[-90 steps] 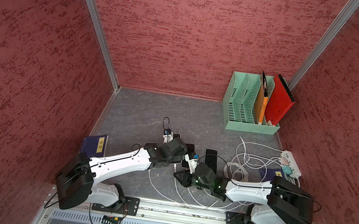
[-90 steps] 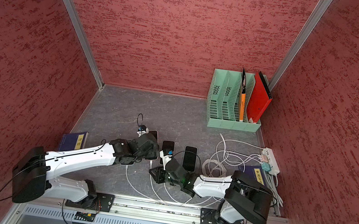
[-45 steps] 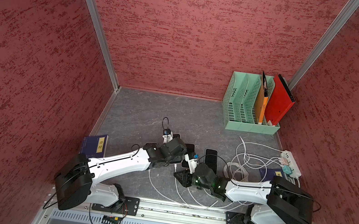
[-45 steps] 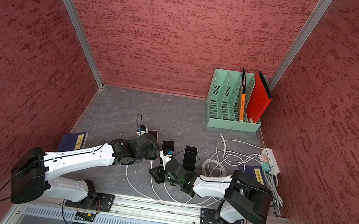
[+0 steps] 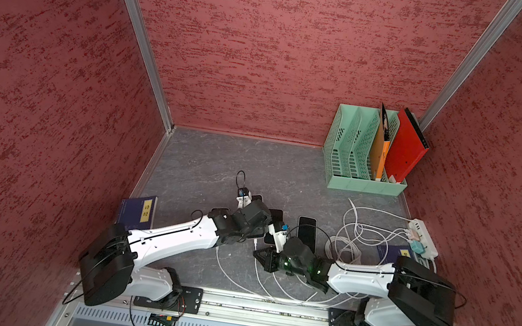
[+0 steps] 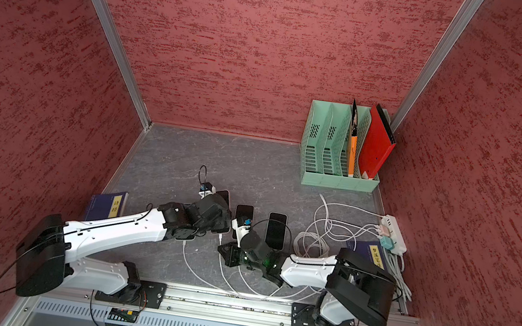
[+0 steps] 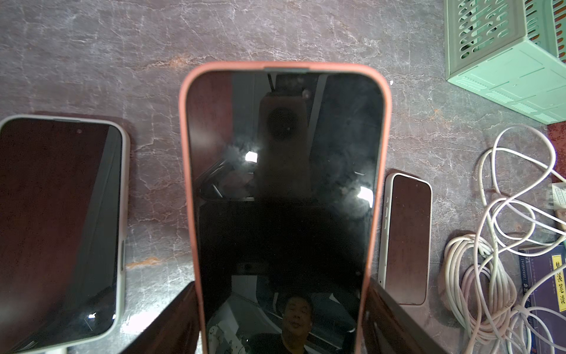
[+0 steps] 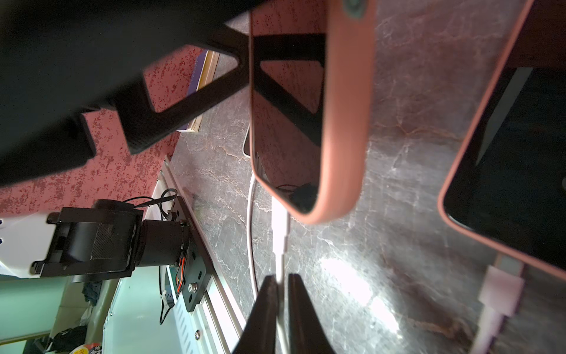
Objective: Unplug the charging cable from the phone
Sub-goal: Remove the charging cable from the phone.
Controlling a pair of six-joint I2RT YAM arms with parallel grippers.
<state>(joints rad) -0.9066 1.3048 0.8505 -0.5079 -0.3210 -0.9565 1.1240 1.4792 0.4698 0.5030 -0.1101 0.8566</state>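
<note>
Black fingers of my right gripper (image 8: 281,277) are pinched together on the thin white cable (image 8: 279,260), close behind its plug (image 8: 280,223). Just ahead of those tips the plug runs up to the end edge of the phone (image 8: 343,122) in its pink case. Whether it sits in the port I cannot tell, because the case rim hides the joint. My left gripper (image 7: 281,289) is clamped across the same phone, with a finger (image 7: 179,325) on each long side of the case and the dark screen facing my wrist camera. Flanking that grip, two more phones lie flat on the grey table (image 7: 153,61): a white-cased phone (image 7: 61,230) and a third phone (image 7: 404,239), each apart from the held one. A second cable (image 8: 250,220) runs alongside mine, past my right fingertips. Beyond the third phone, farther from my left gripper, a loose coil (image 7: 451,275) of white leads lies partly over a blue book (image 7: 542,269), and farther out stands a green rack (image 7: 505,76). In both top views my grippers sit near each other. A power strip (image 5: 424,237) lies well off to the outer side of my right arm, and another book (image 5: 138,210) lies beside my left arm.
</note>
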